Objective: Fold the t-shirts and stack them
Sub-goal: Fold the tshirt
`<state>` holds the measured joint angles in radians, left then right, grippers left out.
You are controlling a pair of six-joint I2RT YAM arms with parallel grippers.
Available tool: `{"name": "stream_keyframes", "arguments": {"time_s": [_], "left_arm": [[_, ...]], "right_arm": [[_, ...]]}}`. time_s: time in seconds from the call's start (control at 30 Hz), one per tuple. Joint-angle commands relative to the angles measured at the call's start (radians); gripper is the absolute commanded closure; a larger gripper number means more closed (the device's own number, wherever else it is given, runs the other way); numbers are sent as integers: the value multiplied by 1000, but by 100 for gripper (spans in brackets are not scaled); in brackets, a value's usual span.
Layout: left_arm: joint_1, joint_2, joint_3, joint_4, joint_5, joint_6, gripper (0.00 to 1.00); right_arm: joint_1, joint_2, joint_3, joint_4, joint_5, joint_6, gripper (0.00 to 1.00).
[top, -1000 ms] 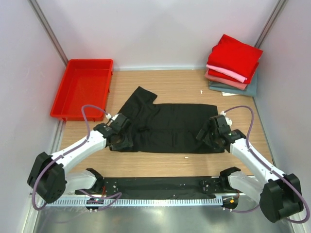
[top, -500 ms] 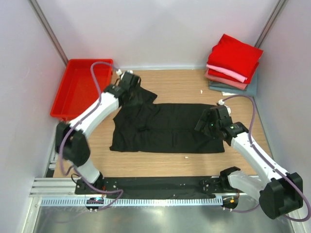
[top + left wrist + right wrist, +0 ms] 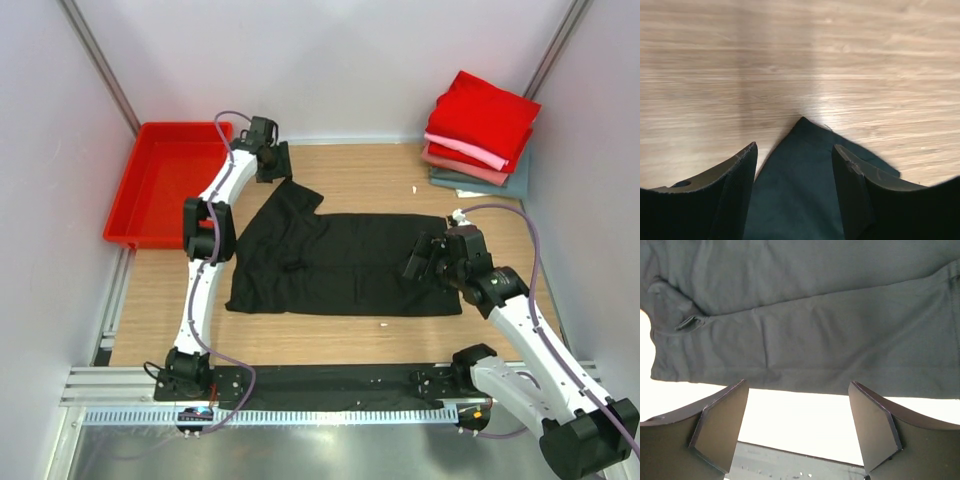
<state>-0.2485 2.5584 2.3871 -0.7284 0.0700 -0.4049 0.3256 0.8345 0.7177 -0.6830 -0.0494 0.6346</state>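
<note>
A black t-shirt [image 3: 340, 265] lies spread flat across the middle of the wooden table, one sleeve pointing to the back left. My left gripper [image 3: 278, 172] is stretched far back at that sleeve's tip. In the left wrist view the gripper [image 3: 795, 152] stands open with the pointed cloth corner [image 3: 802, 165] lying between its fingers [image 3: 740, 175]. My right gripper [image 3: 415, 268] hovers over the shirt's right end, open and empty. In the right wrist view the gripper [image 3: 799, 386] looks down on the shirt [image 3: 805, 320] and its near hem. Folded t-shirts [image 3: 480, 120], red, pink, dusty-rose and grey-teal, are stacked at the back right.
A red plastic tray [image 3: 135, 215] sits at the back left, just left of my left arm. Grey walls close in the sides and back. A black rail [image 3: 330, 385] runs along the table's near edge. Small white scraps [image 3: 415, 188] lie on the wood.
My left arm has swung from the shirt's near-left corner up to the far sleeve tip at the back. My right gripper has shifted only slightly over the shirt's right end.
</note>
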Motion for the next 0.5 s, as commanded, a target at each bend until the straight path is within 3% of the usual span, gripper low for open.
{"name": "stream_keyframes", "arguments": {"time_s": [0.0, 0.47], "left_arm": [[-8, 14, 75, -68, 62, 67, 36], [-54, 69, 55, -34, -24, 132, 37]], "right_arm": [[4, -26, 11, -10, -59, -32, 12], [3, -2, -1, 14, -102, -53, 11]]}}
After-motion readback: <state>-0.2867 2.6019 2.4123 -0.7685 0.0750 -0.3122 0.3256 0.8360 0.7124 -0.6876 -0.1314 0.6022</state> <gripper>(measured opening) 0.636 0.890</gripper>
